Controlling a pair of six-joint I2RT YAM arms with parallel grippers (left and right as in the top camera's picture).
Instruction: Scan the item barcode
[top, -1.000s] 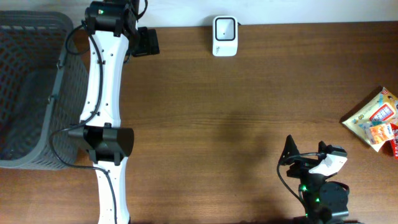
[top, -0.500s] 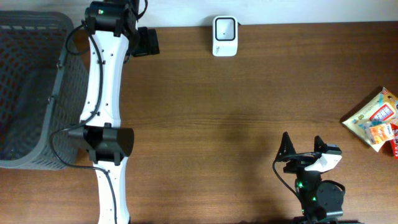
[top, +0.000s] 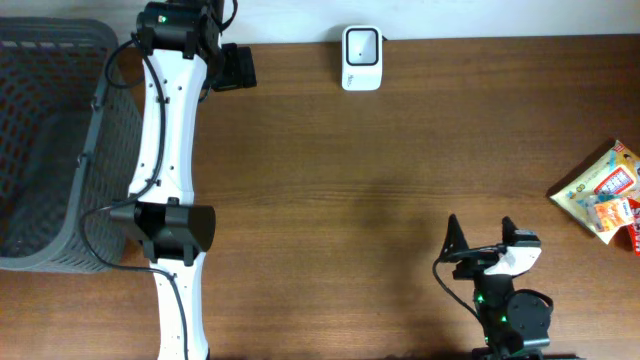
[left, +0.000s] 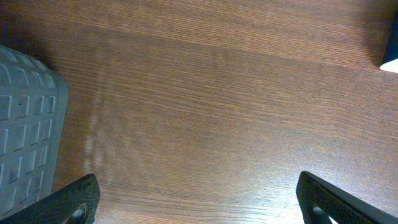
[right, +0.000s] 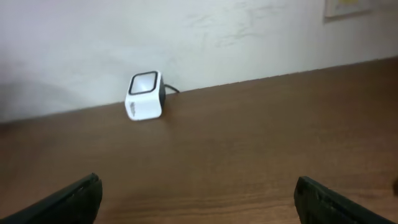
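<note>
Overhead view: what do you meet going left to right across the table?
Grey basket → left arm → white scanner → right arm → snack packets.

White left arm (top: 165, 150) with black joints lying stretched out long on left side, reaching away from base. At its far end, left gripper (top: 240, 68) pointing down, jaws standing wide apart, gripping nothing; in wrist view, only dark fingertips (left: 71, 200) showing in bottom corners. On right side, right arm (top: 512, 308) sitting folded low and compact, green light glowing on it. Its right gripper (top: 481, 238) pointing forward, jaws spread wide, holding nothing.
</note>
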